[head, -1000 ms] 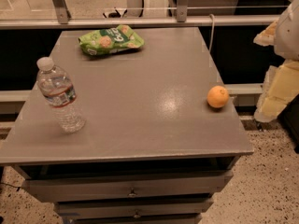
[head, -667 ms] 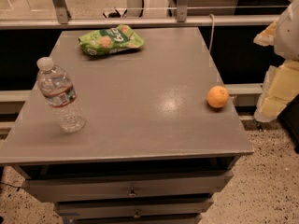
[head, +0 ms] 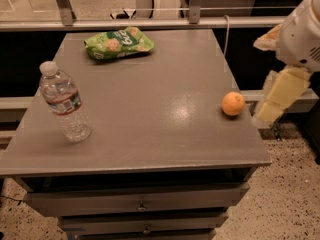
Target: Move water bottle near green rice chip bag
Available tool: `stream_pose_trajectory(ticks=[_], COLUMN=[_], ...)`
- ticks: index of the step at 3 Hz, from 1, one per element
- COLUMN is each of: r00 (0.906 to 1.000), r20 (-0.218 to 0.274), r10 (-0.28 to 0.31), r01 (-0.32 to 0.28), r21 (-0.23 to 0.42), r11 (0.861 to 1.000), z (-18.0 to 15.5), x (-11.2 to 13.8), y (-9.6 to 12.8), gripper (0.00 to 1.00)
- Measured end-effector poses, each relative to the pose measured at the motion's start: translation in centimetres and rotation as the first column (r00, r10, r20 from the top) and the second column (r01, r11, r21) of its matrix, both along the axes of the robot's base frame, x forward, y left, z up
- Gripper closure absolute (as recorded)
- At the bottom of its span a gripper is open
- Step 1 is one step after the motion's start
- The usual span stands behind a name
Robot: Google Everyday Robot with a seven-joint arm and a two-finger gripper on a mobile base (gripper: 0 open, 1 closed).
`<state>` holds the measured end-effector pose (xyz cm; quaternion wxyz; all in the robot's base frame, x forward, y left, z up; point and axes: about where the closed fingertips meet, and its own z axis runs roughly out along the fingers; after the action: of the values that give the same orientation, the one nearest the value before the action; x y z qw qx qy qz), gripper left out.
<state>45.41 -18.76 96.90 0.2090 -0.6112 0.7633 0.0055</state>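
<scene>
The water bottle (head: 62,101) stands upright near the left front of the grey table (head: 150,119); it is clear and ribbed, with a white cap and a red-white-blue label band. The green rice chip bag (head: 119,42) lies flat at the table's far edge, left of centre, well apart from the bottle. My gripper (head: 277,101), pale yellow under a white arm, hangs off the table's right side just beyond the orange fruit. It holds nothing I can see and is far from the bottle.
An orange fruit (head: 233,103) sits near the table's right edge. A metal rail (head: 150,23) runs behind the table. Drawers (head: 140,204) are under the tabletop at the front. Speckled floor lies to the right.
My gripper has shifted a little to the left, toward the table's right edge. The bottle, the bag and the orange have not moved.
</scene>
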Motion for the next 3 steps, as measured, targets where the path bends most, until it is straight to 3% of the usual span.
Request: stream_pose_trajectory(ticks=[1, 2, 3], r00=[0.9963, 0.9868, 0.9744], r20=[0.002, 0.004, 0.012], r10=[0.086, 0.162, 0.224], r01=[-0.085, -0.151, -0.193], r21=[0.199, 0.387, 0.559], r11=[0.976, 0.910, 0.807], z=[-2.7, -4.3, -4.7], x=[2.6, 3.8, 3.8], y=[5.3, 11.0, 16.5], gripper=[0.00, 0.00, 0.00])
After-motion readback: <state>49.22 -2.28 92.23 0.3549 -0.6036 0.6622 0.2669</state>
